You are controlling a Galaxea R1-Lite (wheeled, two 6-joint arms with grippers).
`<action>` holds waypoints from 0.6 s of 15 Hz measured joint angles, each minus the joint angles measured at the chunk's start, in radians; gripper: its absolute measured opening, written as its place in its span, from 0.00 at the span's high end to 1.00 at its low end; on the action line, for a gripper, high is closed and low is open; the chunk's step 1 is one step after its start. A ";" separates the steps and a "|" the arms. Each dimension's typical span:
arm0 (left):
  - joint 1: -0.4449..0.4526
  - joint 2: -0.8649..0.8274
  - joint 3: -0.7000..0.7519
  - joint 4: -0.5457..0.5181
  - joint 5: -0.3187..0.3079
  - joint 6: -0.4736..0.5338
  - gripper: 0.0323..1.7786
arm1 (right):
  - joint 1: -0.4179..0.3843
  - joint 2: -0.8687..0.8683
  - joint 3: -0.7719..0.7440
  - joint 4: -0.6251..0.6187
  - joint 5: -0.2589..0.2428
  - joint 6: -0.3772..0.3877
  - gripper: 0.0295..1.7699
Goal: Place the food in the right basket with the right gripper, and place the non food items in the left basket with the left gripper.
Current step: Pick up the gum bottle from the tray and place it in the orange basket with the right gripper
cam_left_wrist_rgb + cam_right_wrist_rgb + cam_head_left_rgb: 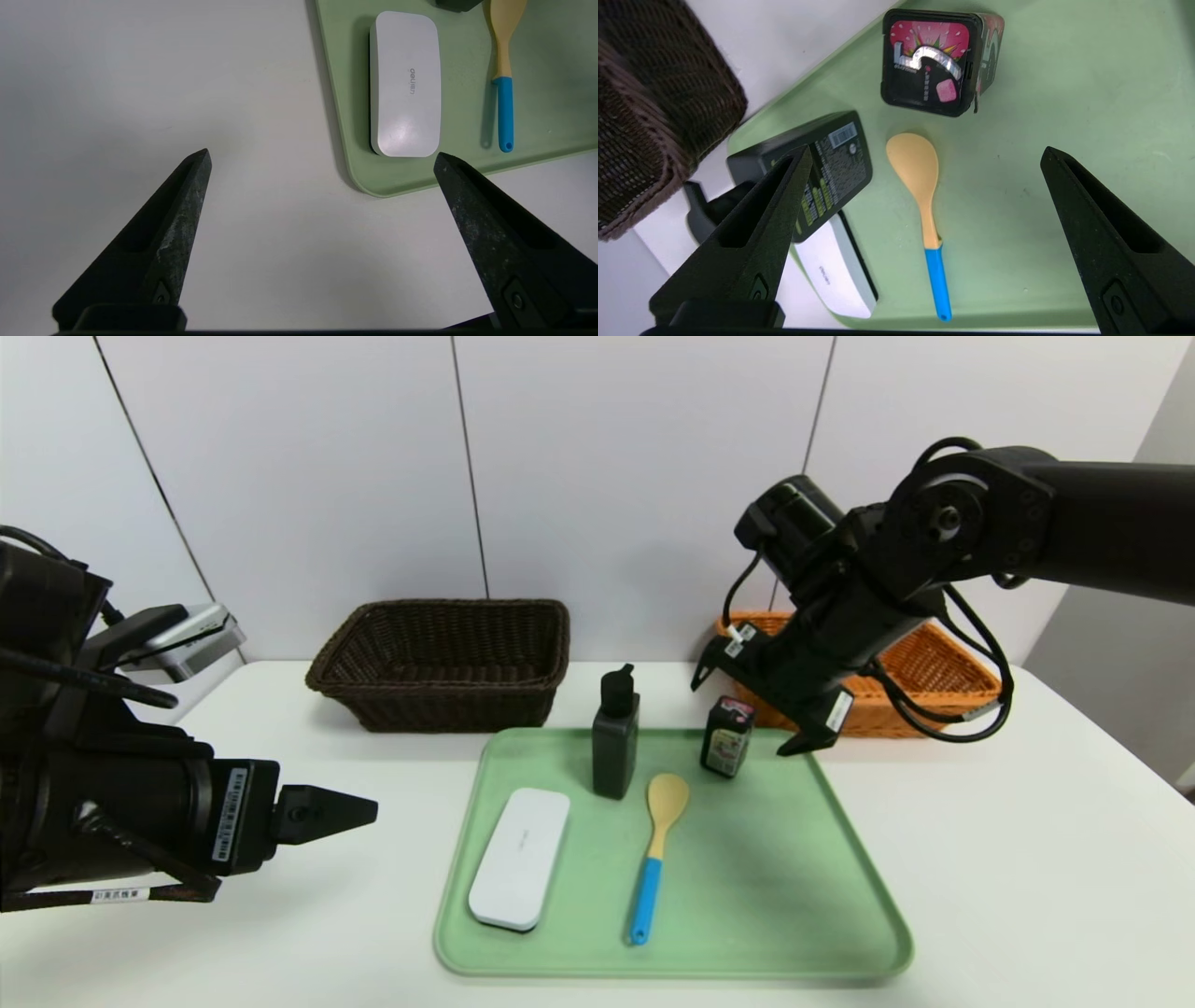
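Observation:
On a green tray [794,896] stand a small dark box with a pink top [726,739] [929,70] and a tall black bottle [615,747] [831,158]. A yellow spoon with a blue handle [658,840] [920,177] and a flat white case [519,870] [405,84] lie nearer the front. My right gripper [750,714] [927,149] hangs open and empty just above the small box, in front of the orange-tan basket [934,681]. My left gripper [369,812] [321,154] is open and empty over the bare table, left of the tray's front corner.
The dark brown basket [439,663] [654,116] stands behind the tray's left corner, near the wall. The orange-tan basket is partly hidden by my right arm. White table [1027,859] lies to the right of the tray.

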 joint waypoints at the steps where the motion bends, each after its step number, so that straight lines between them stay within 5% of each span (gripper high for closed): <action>1: 0.000 0.000 0.002 -0.001 0.000 0.001 0.05 | -0.003 0.012 -0.001 -0.003 -0.002 -0.003 0.04; 9: -0.003 0.000 0.025 -0.001 -0.002 0.001 0.05 | -0.018 0.063 -0.006 -0.019 -0.017 -0.009 0.04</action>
